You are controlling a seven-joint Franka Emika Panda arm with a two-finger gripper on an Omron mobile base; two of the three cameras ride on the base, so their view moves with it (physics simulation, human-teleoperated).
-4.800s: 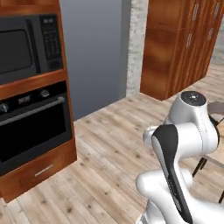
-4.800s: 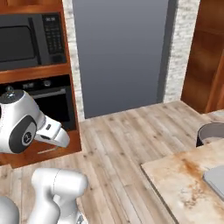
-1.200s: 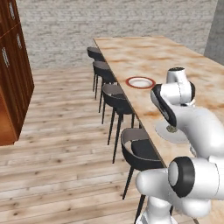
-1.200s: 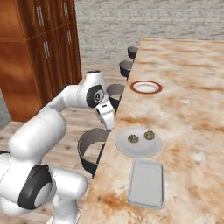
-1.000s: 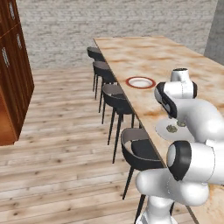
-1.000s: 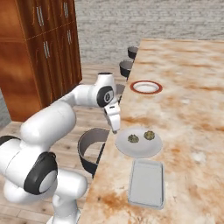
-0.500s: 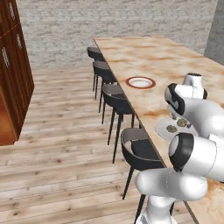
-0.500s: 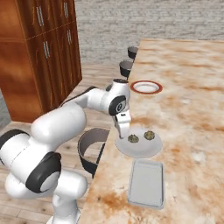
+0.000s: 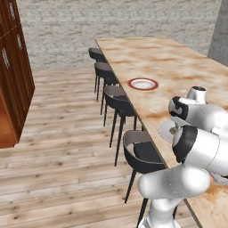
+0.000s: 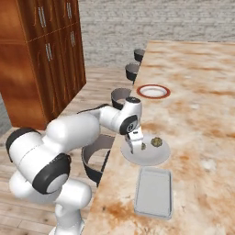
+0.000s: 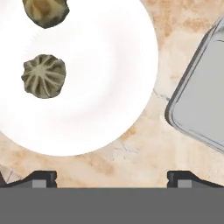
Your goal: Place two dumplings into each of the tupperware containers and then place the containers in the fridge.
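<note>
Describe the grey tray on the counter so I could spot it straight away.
Find the long marble counter beside the row of dark stools. Near its close end sits a plain white plate with dumplings; the tupperware container lies just beyond it, towards you. It alone is rectangular, pale grey and holds nothing; the red-rimmed dish farther off is round.

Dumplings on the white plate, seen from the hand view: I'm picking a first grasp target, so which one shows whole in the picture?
The pleated dumpling at mid-left shows whole. The other dumpling is cut by the top edge. Both sit on the white plate.
</note>
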